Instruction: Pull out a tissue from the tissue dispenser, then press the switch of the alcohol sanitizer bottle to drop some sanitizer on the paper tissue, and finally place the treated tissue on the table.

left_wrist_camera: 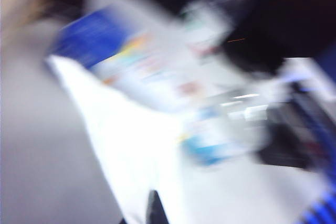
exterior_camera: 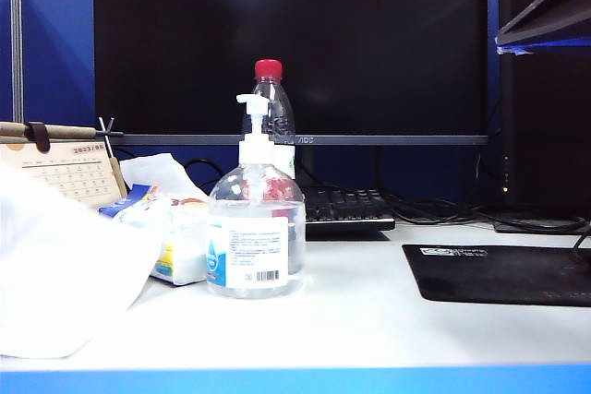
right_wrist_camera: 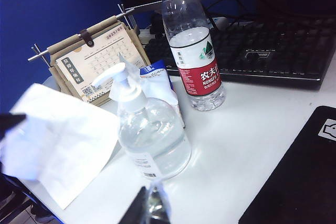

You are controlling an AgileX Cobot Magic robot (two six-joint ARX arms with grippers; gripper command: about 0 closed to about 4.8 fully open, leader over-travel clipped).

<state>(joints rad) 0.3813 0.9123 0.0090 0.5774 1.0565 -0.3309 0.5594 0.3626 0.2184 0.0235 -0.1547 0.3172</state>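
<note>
The tissue (exterior_camera: 65, 274), a soft creased white sheet, hangs at lower left of the exterior view over the white table (exterior_camera: 388, 320) with its blue front edge, beside the printed plastic tissue dispenser (exterior_camera: 171, 228) and squat clear alcohol sanitizer bottle (exterior_camera: 256, 237). The left gripper (left_wrist_camera: 153, 211), clenched, pinches the tissue. The right gripper (right_wrist_camera: 149, 208), closed and empty, hovers at the exterior view's right edge, away from the bottle.

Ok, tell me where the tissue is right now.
The tissue hangs at the exterior view's left, beside the tissue dispenser and alcohol sanitizer bottle.
</note>
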